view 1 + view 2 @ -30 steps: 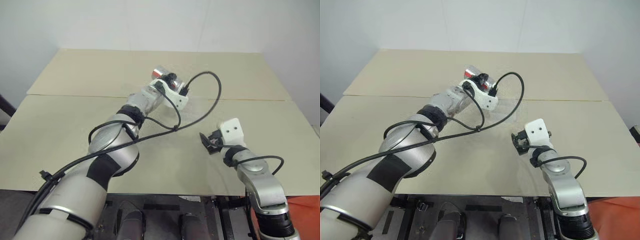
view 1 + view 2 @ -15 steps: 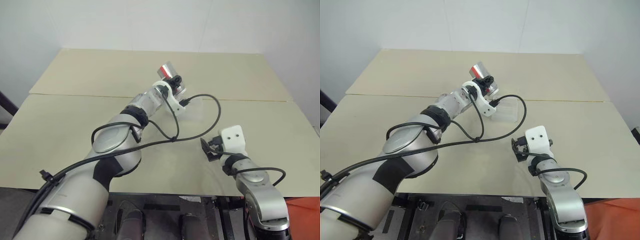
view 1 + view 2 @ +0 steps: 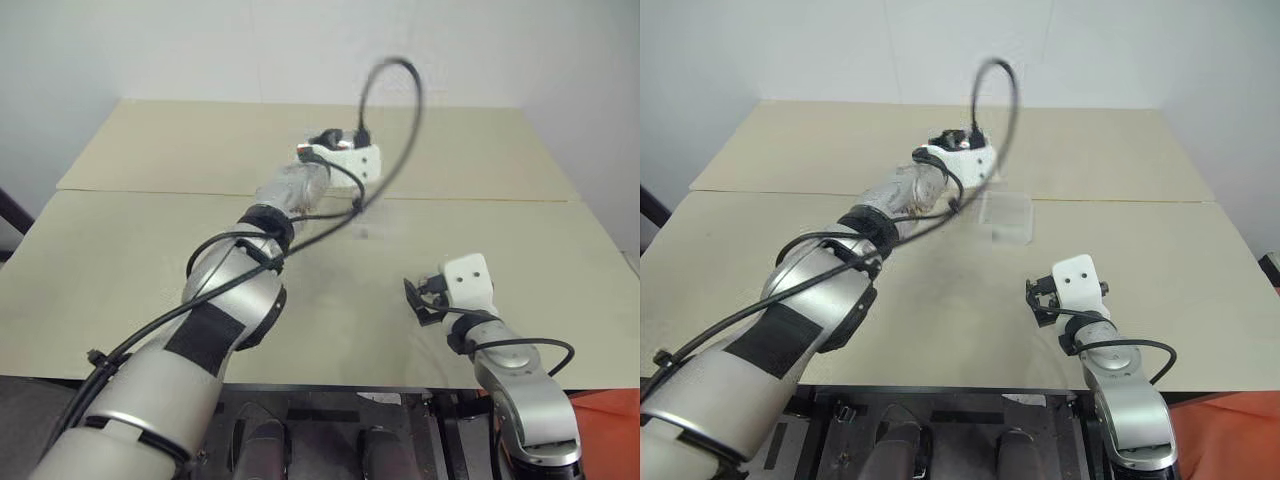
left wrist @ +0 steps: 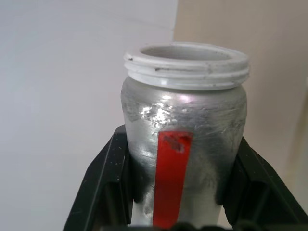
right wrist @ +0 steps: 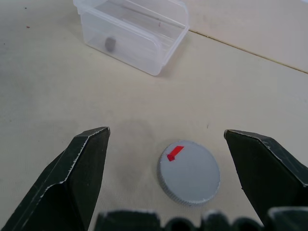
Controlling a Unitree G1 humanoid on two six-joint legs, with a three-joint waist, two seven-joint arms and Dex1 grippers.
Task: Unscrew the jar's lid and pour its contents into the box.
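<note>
Left gripper (image 4: 175,211) pinches the open jar (image 4: 185,139), held above the far middle of the table (image 3: 790,210). A small dark piece already lies in the box (image 5: 132,33), so pouring looks done; set the jar down upright, clear of the box. Right gripper (image 5: 166,159) jaws spread, nothing held; lid (image 5: 188,172) lies flat on the table between them, near right. Beige tabletop with a seam; plain pale wall (image 3: 1090,50) behind.

My left wrist view cuts off the silvery-grey metal jar with the red stripe (image 4: 185,144) at its base. From the head, the clear plastic box (image 3: 1004,219) is a faint blur, and the small dark thing inside it (image 5: 110,44) is too small to name.
</note>
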